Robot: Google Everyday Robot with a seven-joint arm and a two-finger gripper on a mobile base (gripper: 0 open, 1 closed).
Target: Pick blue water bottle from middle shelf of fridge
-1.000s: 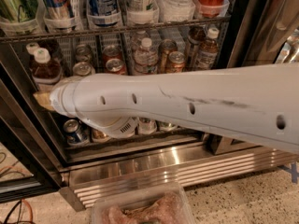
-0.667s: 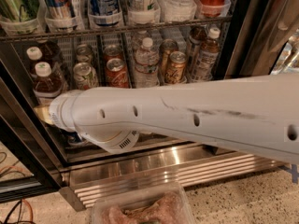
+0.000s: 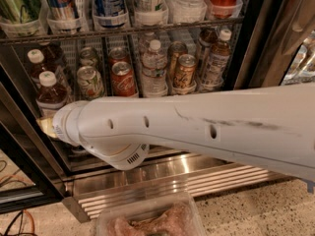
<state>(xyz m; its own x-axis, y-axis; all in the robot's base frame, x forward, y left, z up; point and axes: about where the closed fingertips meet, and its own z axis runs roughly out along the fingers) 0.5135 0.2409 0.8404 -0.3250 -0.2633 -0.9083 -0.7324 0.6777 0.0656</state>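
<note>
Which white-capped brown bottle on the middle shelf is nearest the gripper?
The front bottle in the far-left lane, just above the gripper. The bottle behind it and those at the right sit farther off.

arm shell (image 3: pixel 211 132): white, smooth, tapered tube, broadest at the right edge of view
holes (image 3: pixel 212 131): three small dark round recesses along the side
scuffs (image 3: pixel 246 124): dark grey streaks on the upper face
wrist collar (image 3: pixel 66 124): white, ringed
bulge (image 3: pixel 123 154): rounded white housing underneath, small vent slits, thin tan band
gripper (image 3: pixel 45 127): tan tip only, at the arm's left end
</note>
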